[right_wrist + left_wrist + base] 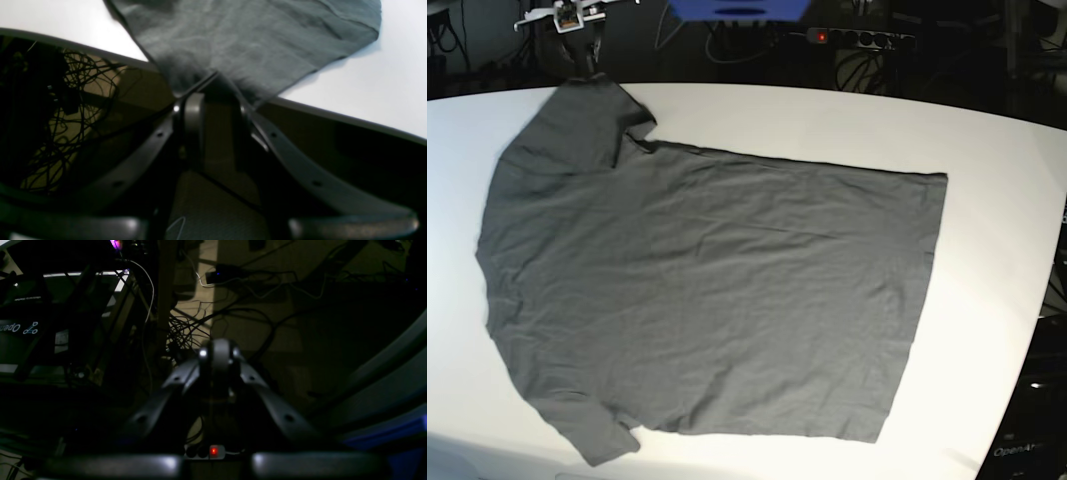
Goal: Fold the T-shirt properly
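The dark charcoal-grey, wrinkly short-sleeved T-shirt (707, 290) lies spread flat on the white round-edged table (987, 180), with no fold made, so by my reckoning the whole job remains. The right gripper (210, 91) is poised, part open, at the tip of the far sleeve, which overhangs the table rim. The left gripper (218, 355) hangs off the table above a cable-strewn floor (233, 316), fingers drawn together on nothing. Bare tabletop lies beyond the hem; the near sleeve lies close to the near edge.
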`<state>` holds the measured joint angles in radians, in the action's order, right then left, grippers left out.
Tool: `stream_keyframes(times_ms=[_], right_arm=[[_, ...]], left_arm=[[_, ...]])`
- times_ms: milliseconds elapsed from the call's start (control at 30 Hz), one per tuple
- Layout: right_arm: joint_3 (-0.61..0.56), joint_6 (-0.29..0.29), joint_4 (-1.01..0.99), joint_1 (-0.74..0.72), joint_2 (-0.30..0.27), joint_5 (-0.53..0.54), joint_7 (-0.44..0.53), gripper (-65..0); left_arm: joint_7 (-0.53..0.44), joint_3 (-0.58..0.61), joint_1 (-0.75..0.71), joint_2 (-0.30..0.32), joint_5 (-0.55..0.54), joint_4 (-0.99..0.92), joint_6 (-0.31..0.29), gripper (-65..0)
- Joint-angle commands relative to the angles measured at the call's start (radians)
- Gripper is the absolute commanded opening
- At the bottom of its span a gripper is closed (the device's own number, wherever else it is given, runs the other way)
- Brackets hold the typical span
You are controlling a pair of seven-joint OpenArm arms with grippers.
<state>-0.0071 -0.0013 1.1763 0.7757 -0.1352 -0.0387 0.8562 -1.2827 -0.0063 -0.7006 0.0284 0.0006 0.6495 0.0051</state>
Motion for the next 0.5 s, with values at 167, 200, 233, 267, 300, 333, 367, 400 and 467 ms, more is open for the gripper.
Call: stream_keyframes(times_ms=[167, 200, 233, 267, 300, 333, 367, 400, 467], right_arm=[[0.005, -0.004, 0.009, 0.012, -0.005, 0.009, 0.027, -50.1], [0.005, -0.004, 0.009, 0.012, -0.005, 0.010, 0.027, -50.1], [0.005, -0.004, 0.009, 0.012, -0.005, 0.010, 0.027, -50.1], [0.005, -0.004, 0.009, 0.012, -0.005, 0.010, 0.025, -50.1], [0.005, -0.004, 0.009, 0.012, -0.004, 0.010, 0.024, -50.1], [0.005, -0.004, 0.009, 0.012, -0.004, 0.010, 0.018, -49.9], [0.005, -0.004, 0.009, 0.012, -0.002, 0.012, 0.013, -49.9], [0.005, -0.004, 0.009, 0.012, -0.002, 0.012, 0.007, -49.9], [0.005, -0.004, 0.009, 0.012, -0.002, 0.012, -0.008, -49.9]], left_arm=[[-0.027, -0.002, -0.021, 0.001, 0.000, 0.003, 0.006, -63.8], [-0.027, -0.002, -0.021, 0.001, 0.000, 0.003, 0.006, -63.8], [-0.027, -0.002, -0.021, 0.001, 0.000, 0.003, 0.006, -63.8], [-0.027, -0.002, -0.021, 0.001, 0.000, 0.003, 0.006, -63.8], [-0.027, -0.002, -0.021, 0.001, 0.000, 0.003, 0.006, -63.8], [-0.027, -0.002, -0.021, 0.001, 0.000, 0.003, 0.006, -63.8], [-0.027, -0.002, -0.021, 0.001, 0.000, 0.003, 0.006, -63.8], [-0.027, -0.002, -0.021, 0.001, 0.000, 0.003, 0.006, -63.8], [-0.027, -0.002, -0.021, 0.001, 0.000, 0.003, 0.006, -63.8]])
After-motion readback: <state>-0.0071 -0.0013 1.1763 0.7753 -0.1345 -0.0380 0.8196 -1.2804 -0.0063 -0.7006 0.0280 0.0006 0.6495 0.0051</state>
